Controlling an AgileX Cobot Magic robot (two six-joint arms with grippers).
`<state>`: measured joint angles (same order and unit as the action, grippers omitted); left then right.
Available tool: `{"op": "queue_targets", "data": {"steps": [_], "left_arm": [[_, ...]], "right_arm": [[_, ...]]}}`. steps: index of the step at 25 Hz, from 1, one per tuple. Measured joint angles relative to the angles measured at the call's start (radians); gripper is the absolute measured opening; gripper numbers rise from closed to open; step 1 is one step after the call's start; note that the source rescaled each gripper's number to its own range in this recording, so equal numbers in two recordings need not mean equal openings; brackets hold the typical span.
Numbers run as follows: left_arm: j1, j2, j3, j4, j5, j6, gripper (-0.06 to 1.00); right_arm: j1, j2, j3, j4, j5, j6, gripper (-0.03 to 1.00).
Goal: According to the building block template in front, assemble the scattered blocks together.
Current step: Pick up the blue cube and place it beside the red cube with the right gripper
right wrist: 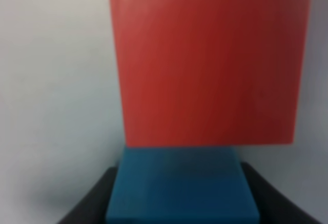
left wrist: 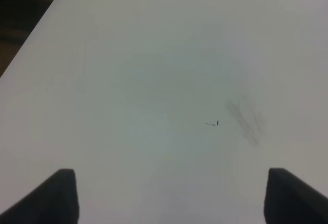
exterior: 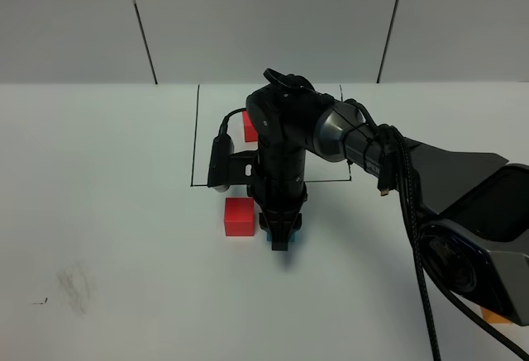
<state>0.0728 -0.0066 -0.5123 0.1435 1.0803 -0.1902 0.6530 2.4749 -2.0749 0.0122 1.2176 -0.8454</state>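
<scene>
Left gripper spread over table, apparently smudged.

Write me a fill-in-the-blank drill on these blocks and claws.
The held block in the right claw is ___.
The loose block beside it is ___.
The left claw, over the table, stands ___.
Missing words: blue; red; open.

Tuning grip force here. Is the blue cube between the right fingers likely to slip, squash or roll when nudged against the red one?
The blue cube looks rigid: its edges run straight between the fingers. Flat faces suggest sliding, not rolling. Its matte surface probably resists slipping.
</scene>
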Motion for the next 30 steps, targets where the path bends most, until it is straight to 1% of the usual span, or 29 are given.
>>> {"op": "queue_targets", "data": {"steps": [7,11,20,30], "left_arm": [[0.000,0.000,0.000,0.000,0.000,0.000,0.73],[0.000,0.000,0.000,0.000,0.000,0.000,0.73],[0.000,0.000,0.000,0.000,0.000,0.000,0.73],[0.000,0.000,0.000,0.000,0.000,0.000,0.73]], "right_arm": [[0.008,0.000,0.000,-0.012,-0.002,0.013,0.33],[0.008,0.000,0.000,-0.023,-0.026,0.034,0.33],[0.008,0.000,0.000,-0.036,-0.049,0.036,0.33],[0.008,0.000,0.000,-0.032,-0.049,0.036,0.33]]}}
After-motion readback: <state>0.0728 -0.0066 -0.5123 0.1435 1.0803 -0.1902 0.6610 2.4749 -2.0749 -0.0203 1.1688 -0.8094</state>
